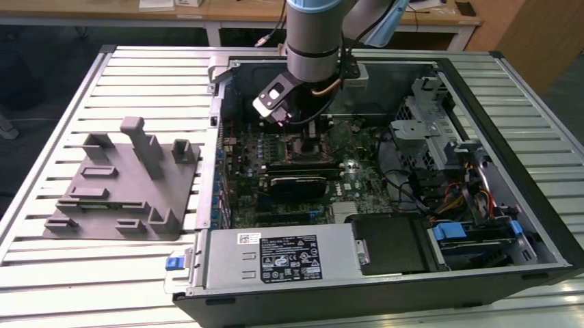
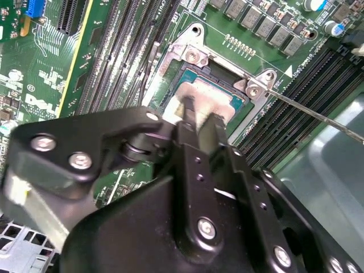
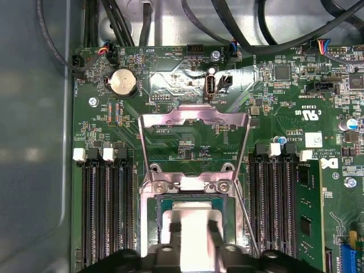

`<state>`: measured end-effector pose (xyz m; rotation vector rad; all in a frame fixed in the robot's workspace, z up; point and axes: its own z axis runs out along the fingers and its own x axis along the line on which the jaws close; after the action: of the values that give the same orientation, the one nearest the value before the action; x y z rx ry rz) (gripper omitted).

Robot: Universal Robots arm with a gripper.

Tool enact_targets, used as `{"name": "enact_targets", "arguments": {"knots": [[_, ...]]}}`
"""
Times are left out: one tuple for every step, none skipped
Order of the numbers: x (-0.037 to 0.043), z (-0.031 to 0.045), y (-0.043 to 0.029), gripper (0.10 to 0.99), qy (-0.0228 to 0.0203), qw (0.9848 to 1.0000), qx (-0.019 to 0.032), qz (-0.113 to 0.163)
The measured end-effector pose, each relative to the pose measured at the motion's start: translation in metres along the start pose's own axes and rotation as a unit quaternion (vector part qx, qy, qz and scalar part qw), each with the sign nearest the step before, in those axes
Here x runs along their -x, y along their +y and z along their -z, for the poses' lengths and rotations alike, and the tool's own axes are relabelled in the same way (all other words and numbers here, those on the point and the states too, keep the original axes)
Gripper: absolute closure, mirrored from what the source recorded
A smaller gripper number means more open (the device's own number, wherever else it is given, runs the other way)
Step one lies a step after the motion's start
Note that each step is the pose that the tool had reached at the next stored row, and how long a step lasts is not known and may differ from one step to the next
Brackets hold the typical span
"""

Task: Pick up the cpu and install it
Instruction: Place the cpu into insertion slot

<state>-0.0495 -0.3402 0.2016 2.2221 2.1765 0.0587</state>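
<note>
Now cpu (image 3: pixel 193 220) between jaws, at socket (image 3: pixel 149 239)

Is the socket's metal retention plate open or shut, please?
Open: the silvery metal retention plate lies swung back off the silvery-white cpu.

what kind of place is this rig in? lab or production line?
Probably a robotics lab bench: an open black desktop computer case lies on a slatted silvery metal table beside a grey moulded fixture, with light wooden desks behind.
</note>
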Motion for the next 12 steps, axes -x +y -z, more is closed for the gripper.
{"name": "enact_targets", "arguments": {"knots": [[0.0000,0.0000,0.0000,0.784,0.0000,1.0000,0.0000,0.000],[0.0000,0.0001,0.0000,0.843,0.0000,1.0000,0.0000,0.000],[0.0000,0.0001,0.0000,0.902,0.0000,1.0000,0.0000,0.000],[0.0000,0.0002,0.0000,0.902,0.0000,1.0000,0.0000,0.000],[0.0000,0.0002,0.0000,0.961,0.0000,1.0000,0.0000,0.000],[0.0000,0.0002,0.0000,0.961,0.0000,1.0000,0.0000,0.000],[0.0000,0.0003,0.0000,0.980,0.0000,1.0000,0.0000,0.000],[0.0000,0.0004,0.0000,0.980,0.0000,1.0000,0.0000,0.000],[0.0000,0.0004,0.0000,0.980,0.0000,1.0000,0.0000,0.000],[0.0001,0.0006,0.0000,0.980,0.0006,1.0000,-0.0001,0.000],[0.0001,0.0005,0.0000,0.980,0.0014,1.0000,-0.0001,0.000],[0.0001,0.0004,0.0000,0.980,0.0018,1.0000,-0.0001,0.000]]}}
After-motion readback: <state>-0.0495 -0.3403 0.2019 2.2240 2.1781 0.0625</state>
